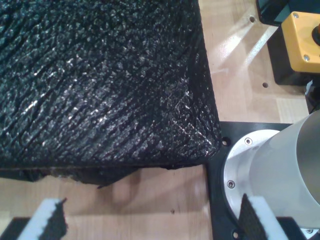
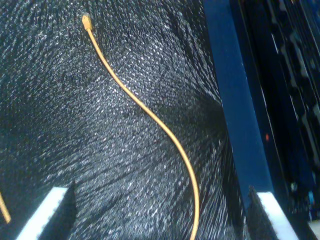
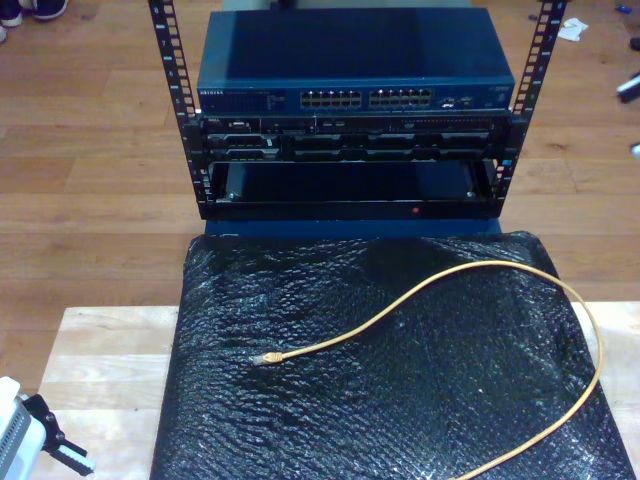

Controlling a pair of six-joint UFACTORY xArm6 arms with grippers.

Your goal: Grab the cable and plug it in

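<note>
**Both claws open, cable not yet grabbed**

The first claw [image 1: 150, 220] stands wide open and holds nothing. Between its two foam-padded fingers [image 1: 47, 220] there is only bare wood of the counter [image 1: 150, 200], and just beyond it comes the corner of the black mat [image 1: 100, 80]. Near this claw are a white arm base [image 1: 270, 165] on a black plate and, further away, a yellow box [image 1: 302, 42].

The second claw [image 2: 160, 215] is also wide open and empty. It hangs above the black mat, and the cable [image 2: 150, 117] lies on the mat well below its fingers. The cable runs away from the claw in a soft curve and ends at its small plug [image 2: 86, 21], well apart from the claw. Beside the mat, in the same wrist view, stands the dark blue edge of the rack's base [image 2: 230, 100].

In the exterior view the cable [image 3: 440, 280] lies loose on the mat. Its plug [image 3: 270, 357] rests near the middle of the mat, toward the exterior view's left, and the rest makes a wide loop toward the exterior view's right. The switch [image 3: 355, 60] sits in a rack [image 3: 350, 165] behind the mat, with its row of ports [image 3: 365, 99] facing the mat.

The step in hand seems to be the approach for the grasp. The next move probably calls for the second claw to travel along the cable toward the plug, descend, and close on the cable just behind the plug, so that the plug can later be pointed at a port.
</note>
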